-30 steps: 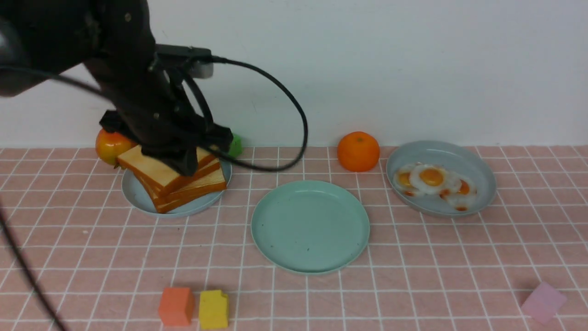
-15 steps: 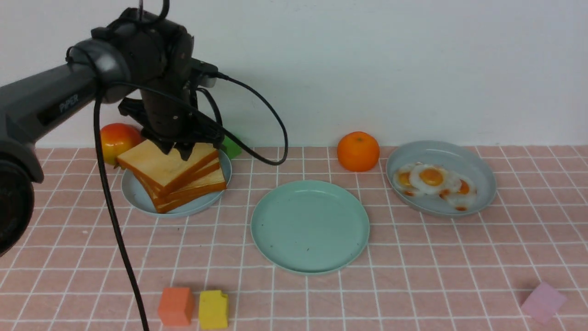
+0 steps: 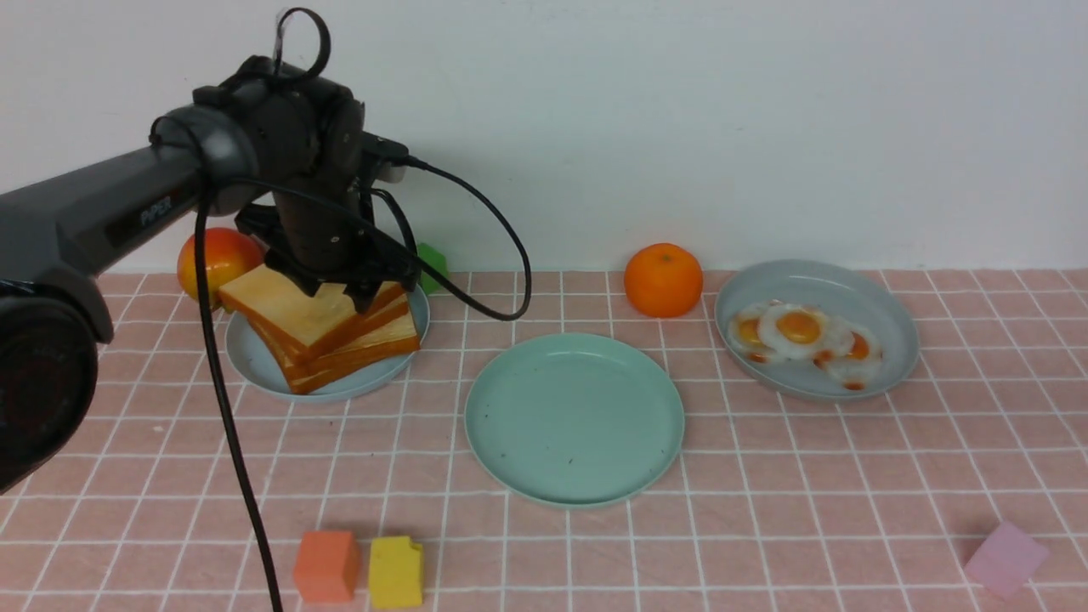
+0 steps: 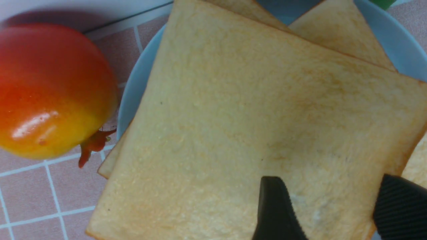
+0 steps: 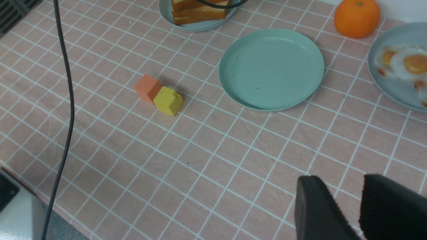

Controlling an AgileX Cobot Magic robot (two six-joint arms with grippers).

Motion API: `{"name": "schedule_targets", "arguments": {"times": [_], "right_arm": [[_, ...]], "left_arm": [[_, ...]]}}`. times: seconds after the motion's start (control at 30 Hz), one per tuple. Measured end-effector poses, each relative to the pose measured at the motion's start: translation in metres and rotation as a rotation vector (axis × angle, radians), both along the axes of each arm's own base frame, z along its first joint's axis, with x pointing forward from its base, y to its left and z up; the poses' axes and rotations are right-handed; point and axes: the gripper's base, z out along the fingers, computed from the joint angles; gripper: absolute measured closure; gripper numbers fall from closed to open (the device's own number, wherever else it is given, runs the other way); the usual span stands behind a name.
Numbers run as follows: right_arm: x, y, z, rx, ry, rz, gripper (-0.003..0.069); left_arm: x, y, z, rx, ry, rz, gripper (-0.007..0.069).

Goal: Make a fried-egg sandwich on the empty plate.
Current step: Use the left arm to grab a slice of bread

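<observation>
Plates (image 3: 327, 387) three (mint plate (image 3: 575, 421) bare); eggs (image 3: 799, 327) three

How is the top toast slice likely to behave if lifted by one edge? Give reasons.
The top toast slice looks thick with straight edges, so it is probably stiff, not floppy. Its matte, grainy face suggests a fair grip rather than slipping. It lies skewed on the toast stack, overhanging, so a push might slide it off.

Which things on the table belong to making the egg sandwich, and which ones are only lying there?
Needed: toast stack, fried eggs, mint-green plate.
Only lying there: orange, red-yellow fruit, orange block, yellow block, pink block, green block.
</observation>
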Motion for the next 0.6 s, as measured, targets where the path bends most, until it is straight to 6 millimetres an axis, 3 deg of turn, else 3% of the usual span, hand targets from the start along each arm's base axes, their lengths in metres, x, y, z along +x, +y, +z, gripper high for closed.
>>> {"name": "schedule_targets", "arguments": {"times": [0.17,0.37,0.6], "right_arm": [[0.000,0.000,0.000,0.000,0.000,0.000,0.0431],[0.000,0.000,0.000,0.005,0.002,0.003,0.0433],[-0.001,0.001,0.000,0.015,0.007,0.008,0.0433]], "left_arm": [[-0.002,0.000,0.006,-0.014,-0.007,0.000,0.0207],[-0.010,-0.004,0.036,-0.096,-0.035,-0.001,0.0207],[-0.005,-0.005,0.015,-0.045,0.002,-0.071,0.0207]]}}
